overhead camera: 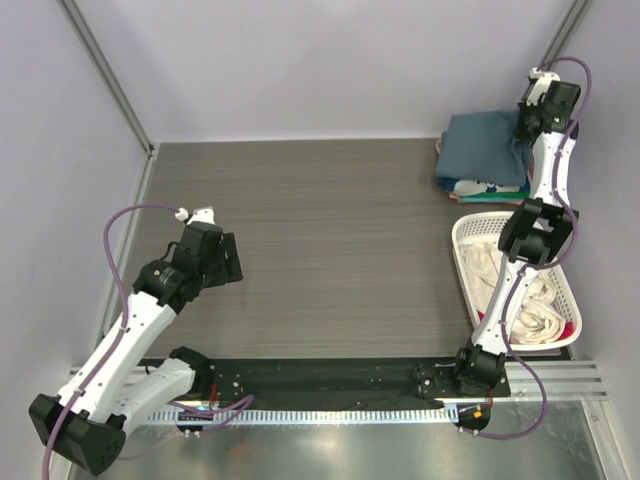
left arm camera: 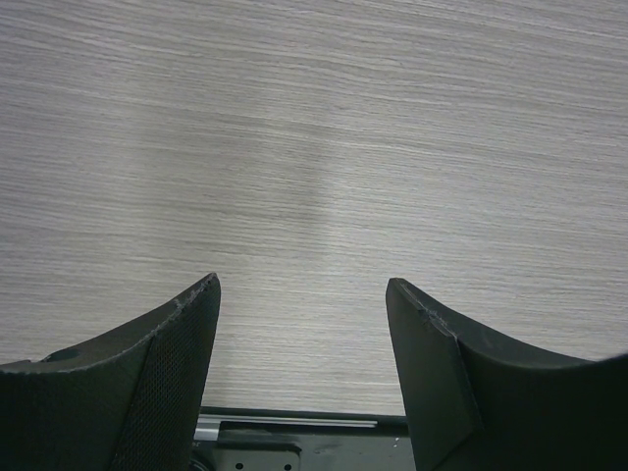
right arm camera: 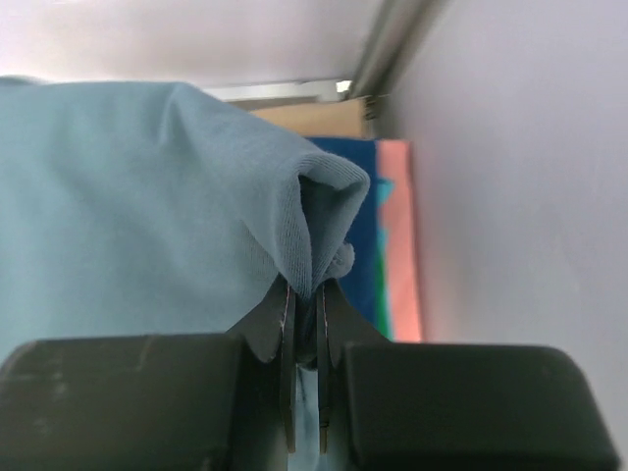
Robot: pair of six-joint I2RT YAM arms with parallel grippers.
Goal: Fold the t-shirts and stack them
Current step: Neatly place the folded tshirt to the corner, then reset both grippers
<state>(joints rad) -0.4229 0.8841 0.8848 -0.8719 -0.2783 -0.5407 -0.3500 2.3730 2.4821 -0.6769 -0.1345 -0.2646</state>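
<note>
Our right arm rises from its base at the near end of the basket, bends its elbow above the basket, and stretches out past the basket's far end. There the right gripper tips down onto the slate-blue t-shirt. In the wrist view its fingers are pressed almost together, clamping a raised ridge of that blue cloth. The fabric peaks into a narrow fold just above the tips.

The shirt itself is plain, folded roughly square, and lies on top of a pile of folded shirts just beyond the far end of the basket. Below it we make out a navy layer with white print and a thin green edge. From the wrist we also see blue, green and salmon-pink bands on the wall side.

Inside the basket sits rumpled cream cloth, with a bit of red cloth at the near corner.

Our left arm is well to the left of the basket, across the table. The left gripper hangs over bare wood grain with its jaws spread and nothing between them.
</note>
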